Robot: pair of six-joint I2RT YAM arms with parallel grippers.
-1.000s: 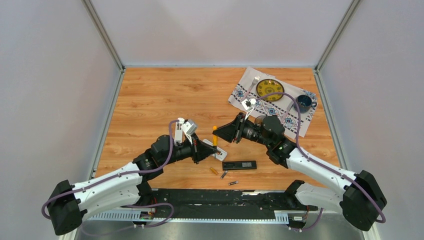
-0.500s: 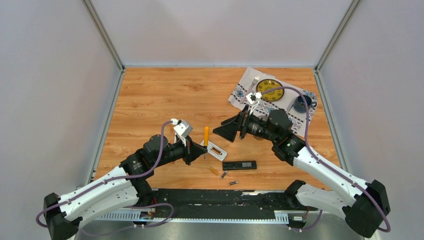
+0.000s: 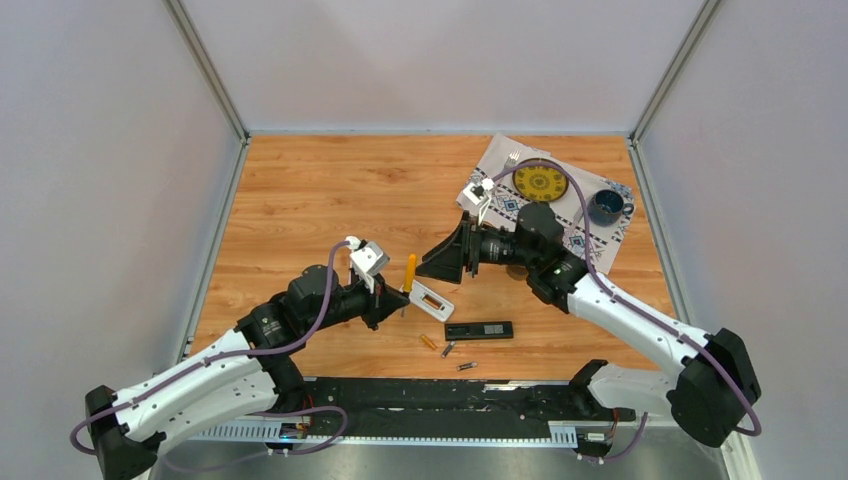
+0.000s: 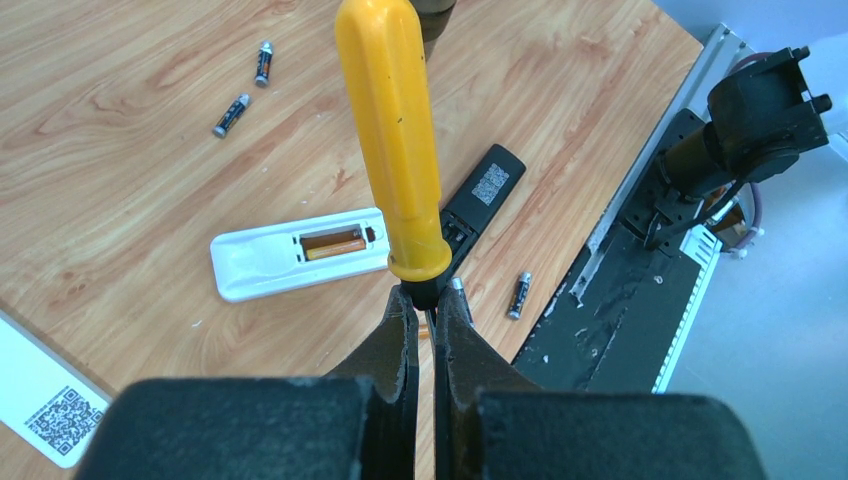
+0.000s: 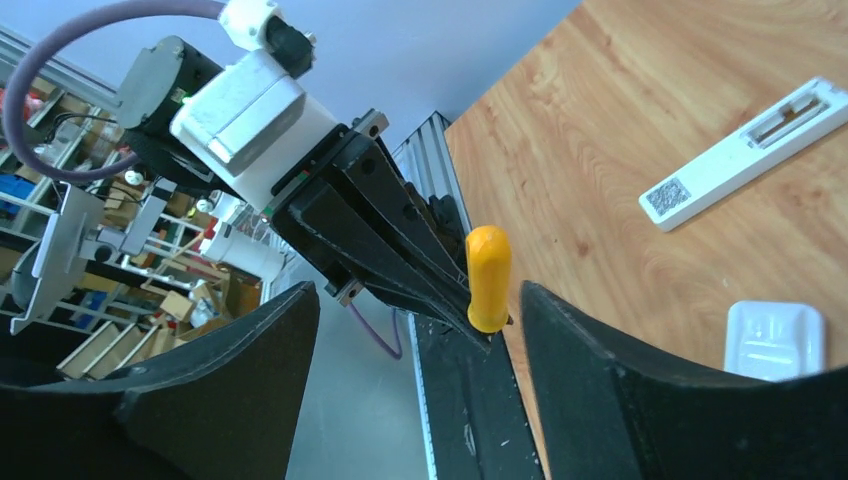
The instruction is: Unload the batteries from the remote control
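Observation:
My left gripper (image 3: 399,299) (image 4: 425,305) is shut on the dark neck of a yellow-handled screwdriver (image 3: 409,272) (image 4: 390,140), handle pointing away from it. Just beyond lies a white remote (image 3: 432,300) (image 4: 260,262), back up, with a golden-orange battery (image 4: 333,243) in its open compartment. Loose dark batteries lie on the wood (image 4: 519,294) (image 4: 231,115) (image 4: 263,62), and some show near the front edge (image 3: 466,366) (image 3: 447,349). My right gripper (image 3: 433,265) (image 5: 420,380) is wide open and empty, facing the screwdriver handle (image 5: 488,275), which lies between its fingers in its own view.
A black remote (image 3: 478,329) (image 4: 480,190) lies right of the white one. A second white bar with a QR label (image 5: 720,165) (image 4: 50,410) lies nearby. A patterned cloth (image 3: 500,165) with a yellow plate (image 3: 540,183) and a blue cup (image 3: 607,206) is at the back right.
My left gripper drew back to the left with the screwdriver, off the white remote. My right gripper rolled and moved left toward the screwdriver handle, now open wider.

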